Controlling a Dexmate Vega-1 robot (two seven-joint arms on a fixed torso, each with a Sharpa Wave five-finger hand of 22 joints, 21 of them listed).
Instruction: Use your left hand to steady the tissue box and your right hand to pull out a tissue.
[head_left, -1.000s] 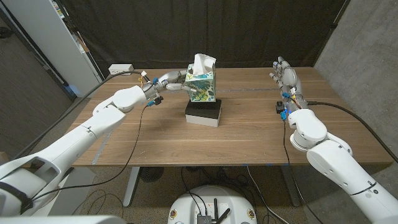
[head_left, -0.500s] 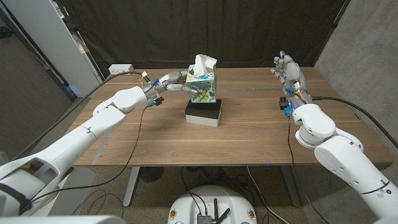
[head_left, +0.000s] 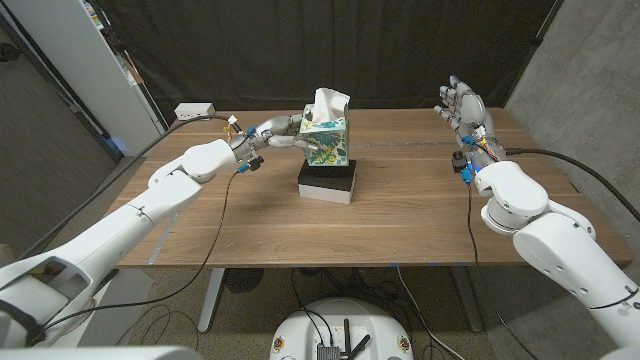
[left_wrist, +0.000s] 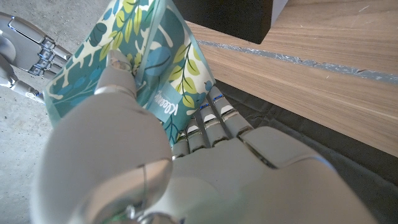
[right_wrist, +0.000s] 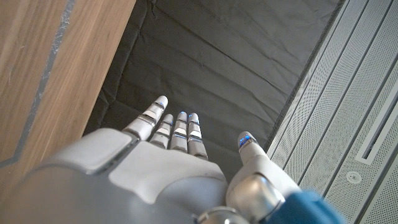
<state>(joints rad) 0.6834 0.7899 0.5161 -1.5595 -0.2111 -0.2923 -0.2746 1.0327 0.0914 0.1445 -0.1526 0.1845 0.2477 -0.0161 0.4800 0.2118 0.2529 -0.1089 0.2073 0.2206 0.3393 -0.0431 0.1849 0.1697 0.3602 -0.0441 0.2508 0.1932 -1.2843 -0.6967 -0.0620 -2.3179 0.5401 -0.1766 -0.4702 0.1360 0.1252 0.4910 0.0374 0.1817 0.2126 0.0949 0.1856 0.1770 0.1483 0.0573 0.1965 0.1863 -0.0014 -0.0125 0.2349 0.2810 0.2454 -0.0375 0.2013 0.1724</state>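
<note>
Currently the left hand (head_left: 268, 133) grasps the side of the box (head_left: 325, 140), fingers wrapped against its printed wall in the left wrist view (left_wrist: 134, 93) — a light cardboard cube that would fall without this brace, held as it is in the air above a black-and-white block (head_left: 327, 183) mid-table. From its top opening stands the tissue (head_left: 327, 101), soft, thin and easily torn; it is best pinched low on the upright fold and drawn straight up. Well apart at the right edge, the right hand (head_left: 462, 108) is raised, released and holding nothing, fingers spread.
</note>
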